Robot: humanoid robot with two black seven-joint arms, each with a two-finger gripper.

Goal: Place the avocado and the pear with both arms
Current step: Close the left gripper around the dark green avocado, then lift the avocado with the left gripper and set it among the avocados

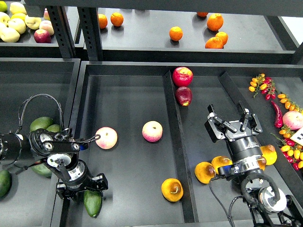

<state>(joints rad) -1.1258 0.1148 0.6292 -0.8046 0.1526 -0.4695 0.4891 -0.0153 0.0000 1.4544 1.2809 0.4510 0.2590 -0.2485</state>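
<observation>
The dark green avocado (pixel 93 202) lies on the middle tray (pixel 128 94) near its front left corner. My left gripper (pixel 83 187) hangs just behind and above it, jaws spread wide, holding nothing. The pear (pixel 172 189), golden with a brown stem in a dimple, lies at the front of the same tray by the divider. My right gripper (pixel 233 121) is open and empty above the right tray, behind several similar golden fruits (pixel 204 172).
Two pink-cream fruits (pixel 106 137) (pixel 152 131) lie mid-tray. Two red apples (pixel 182 76) sit at the back by the divider (pixel 173 142). Green fruits (pixel 41 124) fill the left bin. Small tomatoes and peppers (pixel 279 101) lie far right. Oranges (pixel 175 33) sit on the shelf.
</observation>
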